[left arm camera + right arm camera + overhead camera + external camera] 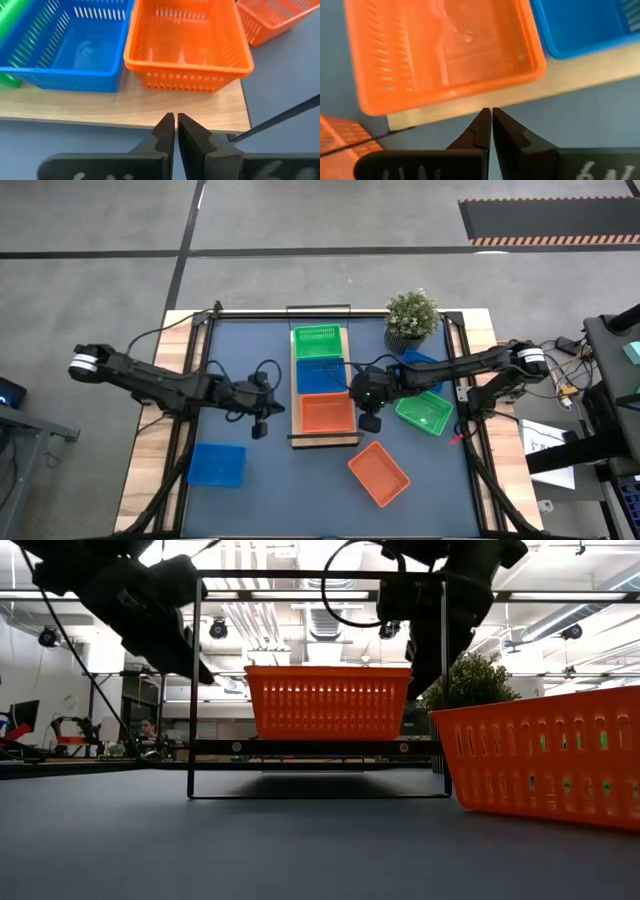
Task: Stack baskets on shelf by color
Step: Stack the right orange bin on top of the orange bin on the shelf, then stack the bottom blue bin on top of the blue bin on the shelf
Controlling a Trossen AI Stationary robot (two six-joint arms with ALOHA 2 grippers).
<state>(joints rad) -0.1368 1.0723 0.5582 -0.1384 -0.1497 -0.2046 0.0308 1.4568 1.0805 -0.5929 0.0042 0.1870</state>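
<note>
The light-wood shelf (322, 441) lies mid-table. It carries a green basket (318, 340) at its far end, a blue basket (320, 377) in the middle and an orange basket (327, 413) at its near end. My left gripper (260, 428) hovers shut just left of the shelf's near end, its fingertips (175, 120) pointing at the orange basket (186, 42). My right gripper (370, 423) hovers shut just right of that end, facing the same orange basket (445, 50). Neither gripper holds anything.
Loose baskets rest on the dark-blue tabletop: a blue one (217, 464) near left, an orange one (379, 473) near the middle, a green one (424, 413) right of the shelf, and another blue one (425, 366) partly under the right arm. A potted plant (411, 315) stands far right.
</note>
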